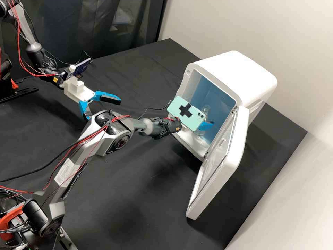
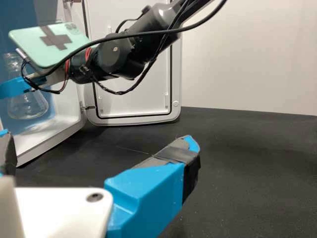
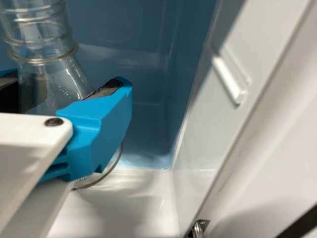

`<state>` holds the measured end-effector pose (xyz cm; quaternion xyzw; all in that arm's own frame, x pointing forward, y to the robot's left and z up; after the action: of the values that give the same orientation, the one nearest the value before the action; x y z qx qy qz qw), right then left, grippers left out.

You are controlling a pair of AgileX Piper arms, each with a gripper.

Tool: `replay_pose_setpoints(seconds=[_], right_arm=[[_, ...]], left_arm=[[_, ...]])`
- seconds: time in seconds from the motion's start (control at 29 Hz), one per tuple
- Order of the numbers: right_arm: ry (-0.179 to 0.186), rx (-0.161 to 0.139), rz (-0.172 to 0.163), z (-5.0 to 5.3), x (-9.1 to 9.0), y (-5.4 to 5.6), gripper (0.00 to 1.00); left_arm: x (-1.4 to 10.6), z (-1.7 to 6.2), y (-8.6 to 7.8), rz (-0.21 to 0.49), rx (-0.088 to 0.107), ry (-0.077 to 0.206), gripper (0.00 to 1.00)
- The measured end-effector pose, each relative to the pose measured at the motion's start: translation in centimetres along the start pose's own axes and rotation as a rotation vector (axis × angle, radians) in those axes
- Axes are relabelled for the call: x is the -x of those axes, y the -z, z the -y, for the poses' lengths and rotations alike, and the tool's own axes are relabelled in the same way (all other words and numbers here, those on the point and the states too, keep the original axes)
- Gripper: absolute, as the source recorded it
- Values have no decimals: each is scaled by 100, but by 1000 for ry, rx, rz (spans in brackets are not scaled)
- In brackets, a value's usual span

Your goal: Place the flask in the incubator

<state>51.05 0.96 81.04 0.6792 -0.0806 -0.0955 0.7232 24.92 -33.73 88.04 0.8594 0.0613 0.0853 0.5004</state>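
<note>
Glass flask (image 3: 39, 54) gripped by right gripper (image 1: 206, 124) inside white incubator (image 1: 242, 80), door (image 1: 222, 163) swung open near right; left gripper (image 1: 103, 108) open, well left over table (image 1: 156, 194).

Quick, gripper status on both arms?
Left gripper: open, empty, above the bench.
Right gripper: closed on the flask, inside the incubator.

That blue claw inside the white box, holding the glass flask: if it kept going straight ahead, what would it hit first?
Probably the blue back wall of the incubator. The right gripper, shut on the flask, points into the chamber with nothing else visible ahead; the remaining gap is unclear.
</note>
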Motion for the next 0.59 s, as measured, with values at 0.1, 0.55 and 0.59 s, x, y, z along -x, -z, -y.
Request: replay_pose_setpoints(seconds=[0.1,0.55,0.59], right_arm=[[8,10,12,47,-39,-1,0],[53,116,77,248,-121,-14,0],[49,124,77,246,-125,0,0]], left_arm=[[-3,0,-4,-3,-15,-2,100],[-3,-1,-2,-5,-14,-3,100],[-3,-1,-2,-5,-14,-3,100]])
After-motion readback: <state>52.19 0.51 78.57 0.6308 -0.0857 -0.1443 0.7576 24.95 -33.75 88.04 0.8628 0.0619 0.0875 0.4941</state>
